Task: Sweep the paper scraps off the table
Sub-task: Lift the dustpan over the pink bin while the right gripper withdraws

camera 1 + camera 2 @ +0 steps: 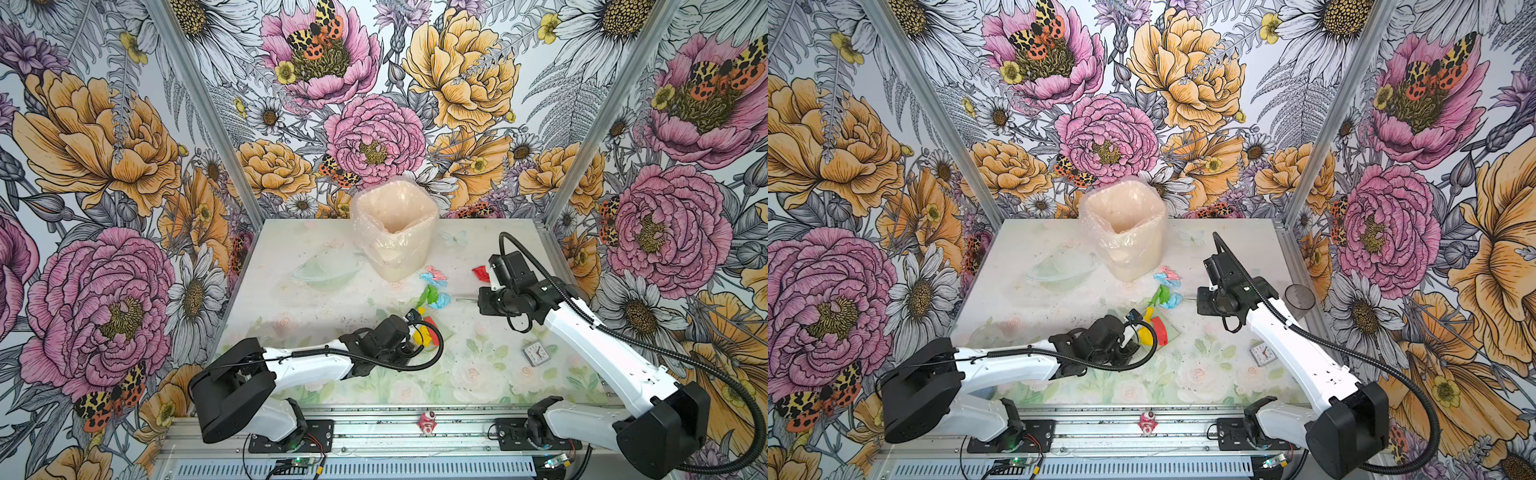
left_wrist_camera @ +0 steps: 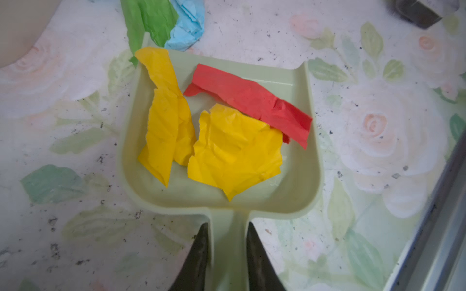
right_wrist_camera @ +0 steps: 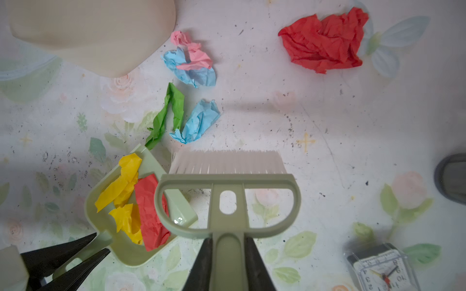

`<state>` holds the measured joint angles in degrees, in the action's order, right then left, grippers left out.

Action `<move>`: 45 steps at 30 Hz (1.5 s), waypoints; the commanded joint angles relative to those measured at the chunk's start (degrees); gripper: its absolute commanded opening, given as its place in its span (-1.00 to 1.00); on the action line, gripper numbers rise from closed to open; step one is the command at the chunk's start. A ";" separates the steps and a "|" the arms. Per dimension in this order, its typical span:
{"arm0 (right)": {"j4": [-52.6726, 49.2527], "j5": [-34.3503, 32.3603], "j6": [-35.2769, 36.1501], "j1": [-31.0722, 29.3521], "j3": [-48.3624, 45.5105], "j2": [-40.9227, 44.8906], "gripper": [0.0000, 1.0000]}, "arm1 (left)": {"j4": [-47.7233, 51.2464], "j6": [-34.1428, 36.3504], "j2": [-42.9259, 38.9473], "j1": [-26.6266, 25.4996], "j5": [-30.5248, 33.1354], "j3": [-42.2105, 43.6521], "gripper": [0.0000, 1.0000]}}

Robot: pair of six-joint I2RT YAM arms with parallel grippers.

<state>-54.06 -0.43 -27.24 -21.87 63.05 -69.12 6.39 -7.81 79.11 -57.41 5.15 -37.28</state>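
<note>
small clock (image 3: 379,270) showing black hour numerals around its white dial, numerals appearing upside down and blurred in the right wrist view, hardly reading singly, dial staying too small for reading in both top views

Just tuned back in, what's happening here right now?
The left gripper holds the pale green dustpan by its handle on the table, with two yellow scraps and one red strip inside. The right gripper holds the brush, bristles beside the pan's mouth. Not yet swept: a green scrap, a light blue scrap, a pink-and-blue pair and a crumpled red scrap.
</note>
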 commanded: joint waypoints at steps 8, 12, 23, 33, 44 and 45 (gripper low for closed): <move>-0.25 -0.64 2.67 6.95 5.29 1.60 -1.00 | 13.78 2.10 -10.70 -0.86 4.04 -8.58 -1.00; -0.34 0.29 3.84 9.11 7.07 0.84 -1.00 | 19.59 4.29 -13.35 -0.21 3.95 -14.76 -1.00; -0.69 3.43 5.58 11.51 11.46 -3.01 -1.00 | 29.43 9.71 -12.67 9.99 -2.30 -36.09 -1.00; -0.63 5.00 6.60 11.69 14.35 -8.23 -1.00 | 27.48 14.36 0.63 24.40 -7.24 -54.31 -1.00; -0.58 5.94 6.57 11.70 15.17 -10.83 -1.00 | 29.31 20.66 19.01 31.21 -6.05 -70.64 -1.00; -0.60 6.05 6.56 11.67 15.31 -10.94 -1.00 | 30.73 21.99 20.86 31.19 -4.53 -72.67 -1.00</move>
<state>-54.63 4.84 -21.32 -10.76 76.23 -79.40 35.31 10.15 97.84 -26.72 -1.41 -105.93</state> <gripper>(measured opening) 0.199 0.218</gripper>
